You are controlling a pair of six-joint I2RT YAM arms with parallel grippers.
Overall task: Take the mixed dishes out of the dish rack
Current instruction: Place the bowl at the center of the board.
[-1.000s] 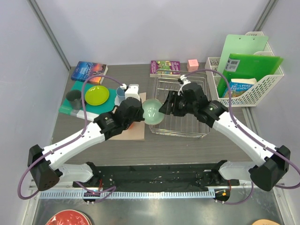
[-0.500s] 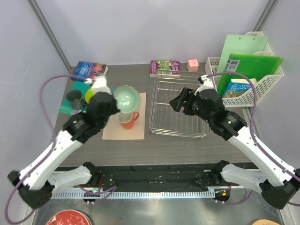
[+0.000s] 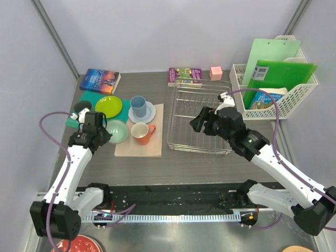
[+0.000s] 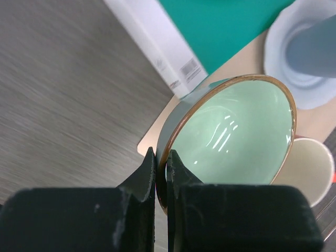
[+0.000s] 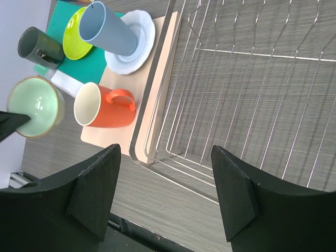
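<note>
Between near-shut left fingers (image 4: 140, 182), bowl (image 4: 236, 136) rim

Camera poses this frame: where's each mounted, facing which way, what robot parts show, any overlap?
Top external: fixed above and behind the bases, looking down on the table; both arms show, dish rack centre-right.
Left wrist: on the left arm, looking along the left gripper, shut on the sage-green bowl at its rim.
Right wrist: on the right arm, looking down past the open right gripper at the dish rack's left side.
Shared: both wrist views show the bowl, orange mug and light blue cup.
</note>
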